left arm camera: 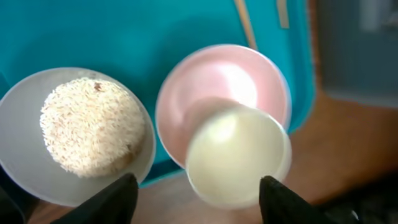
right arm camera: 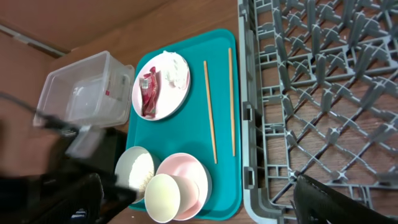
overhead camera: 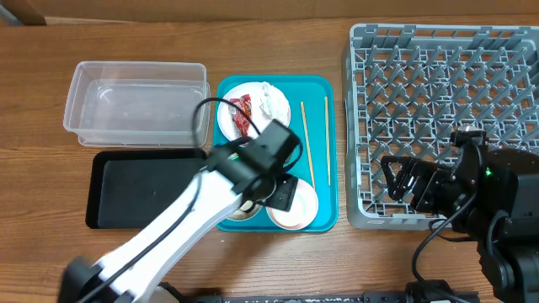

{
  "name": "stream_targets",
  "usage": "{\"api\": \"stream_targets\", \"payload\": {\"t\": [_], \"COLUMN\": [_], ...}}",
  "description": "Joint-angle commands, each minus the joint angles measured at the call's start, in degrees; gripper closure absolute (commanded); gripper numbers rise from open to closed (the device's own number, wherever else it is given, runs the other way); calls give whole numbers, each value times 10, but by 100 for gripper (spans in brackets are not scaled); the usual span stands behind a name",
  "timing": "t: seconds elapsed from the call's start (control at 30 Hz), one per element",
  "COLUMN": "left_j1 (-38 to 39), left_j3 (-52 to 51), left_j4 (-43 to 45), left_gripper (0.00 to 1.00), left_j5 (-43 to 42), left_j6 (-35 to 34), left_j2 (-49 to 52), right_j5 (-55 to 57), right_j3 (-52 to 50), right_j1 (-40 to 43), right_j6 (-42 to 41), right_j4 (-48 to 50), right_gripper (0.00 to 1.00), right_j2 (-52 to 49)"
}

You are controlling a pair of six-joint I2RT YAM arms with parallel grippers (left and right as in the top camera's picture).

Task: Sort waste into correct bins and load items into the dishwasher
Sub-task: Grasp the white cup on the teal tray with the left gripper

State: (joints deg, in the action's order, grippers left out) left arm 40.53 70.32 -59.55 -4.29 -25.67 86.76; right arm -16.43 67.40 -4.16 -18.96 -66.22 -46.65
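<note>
Two chopsticks (overhead camera: 306, 143) lie side by side on the tray (overhead camera: 324, 210), long axes running along the rack (overhead camera: 438, 84) wall. Left hand (left arm camera: 199, 190) hangs spread above a cup (left arm camera: 236, 155) on the pink plate (left arm camera: 211, 81); right hand (right arm camera: 202, 198), spread, is above the rack.

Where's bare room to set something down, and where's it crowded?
Free: the rack, clear tub, black tray, and the teal tray's strip between the chopsticks. Crowded: that tray's near end, with rice bowl, pink plate, cup and left gripper.
</note>
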Motion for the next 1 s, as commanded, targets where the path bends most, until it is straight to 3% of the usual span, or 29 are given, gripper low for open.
{"api": "stream_targets", "payload": {"t": [0.0, 0.2, 0.33, 0.57, 0.67, 0.77, 0.97], "left_j1": [-2, 0, -5, -65, -116, -190, -281], "left_j3": [-9, -9, 1, 62, 71, 71, 70], "left_j4": [26, 46, 33, -22, -15, 10, -5], "left_gripper": [45, 66, 94, 96, 96, 96, 96], "left_j5": [50, -8, -13, -90, -200, -407, -707], "left_j6": [-33, -33, -28, 5, 42, 107, 214], "left_j2": [55, 95, 87, 25, -4, -17, -1], "right_j5": [10, 10, 10, 10, 9, -13, -252], "right_j3": [14, 14, 14, 14, 14, 14, 12], "right_j1": [1, 1, 1, 1, 1, 1, 0], "right_j6": [-8, -8, -8, -8, -8, 3, 116], "right_j4": [-6, -10, -10, -10, -7, 7, 57], "right_gripper": [0, 0, 0, 0, 0, 0, 0], "right_j2": [3, 3, 3, 3, 3, 3, -7]}}
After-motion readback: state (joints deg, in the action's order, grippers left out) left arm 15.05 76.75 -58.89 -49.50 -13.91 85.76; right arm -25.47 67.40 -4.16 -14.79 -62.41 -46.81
